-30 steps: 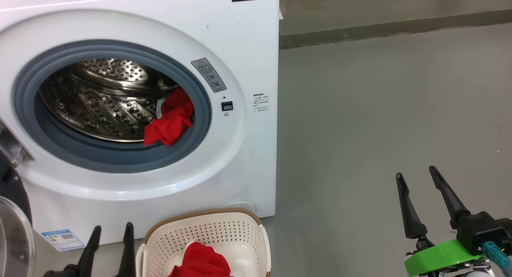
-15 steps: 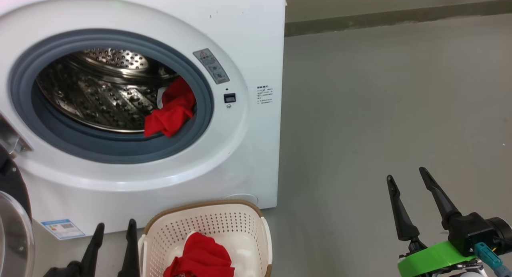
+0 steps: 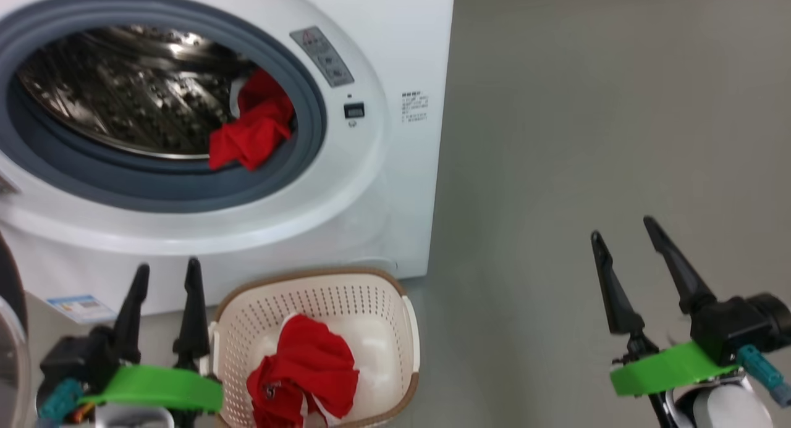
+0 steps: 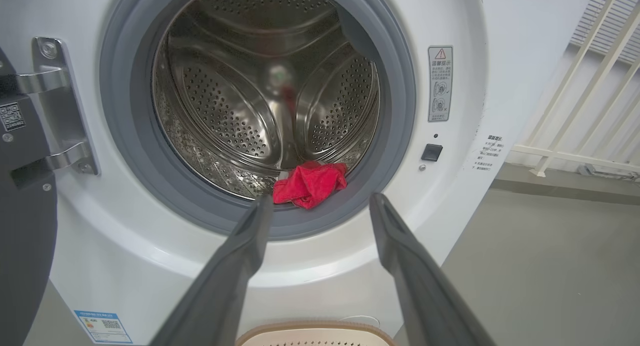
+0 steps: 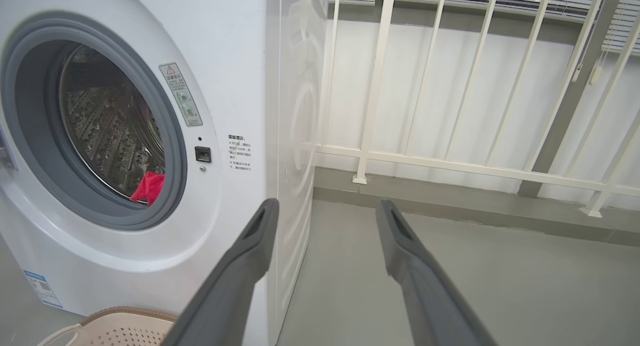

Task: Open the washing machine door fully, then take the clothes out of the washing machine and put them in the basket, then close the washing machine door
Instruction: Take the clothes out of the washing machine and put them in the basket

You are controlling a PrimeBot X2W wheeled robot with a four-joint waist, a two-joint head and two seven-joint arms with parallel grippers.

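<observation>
The washing machine [image 3: 395, 57] stands with its door [image 3: 7, 280] swung open at the far left; the door's dark rim [image 4: 25, 236] hangs on its hinge. Red clothes [image 3: 250, 128] lie at the drum's front right, against the grey ring. Another red garment [image 3: 303, 369] lies in the cream basket [image 3: 247, 310] on the floor below the opening. My left gripper [image 3: 168, 265] is open beside the basket's left side, with nothing in it. The left wrist view has its fingers [image 4: 320, 198] pointing at the drum's red clothes [image 4: 310, 183]. My right gripper [image 3: 623, 226] is open over bare floor.
Grey floor [image 3: 587, 107] stretches to the right of the machine. A white railing [image 5: 450, 161] on a low kerb runs behind it. The right gripper [image 5: 326, 202] points past the machine's right front corner. The basket rim [image 5: 125, 318] is at the bottom left of the right wrist view.
The head camera has tilted down, so the whole scene has slid up the picture. My left gripper has come forward beside the basket. Both grippers stay open.
</observation>
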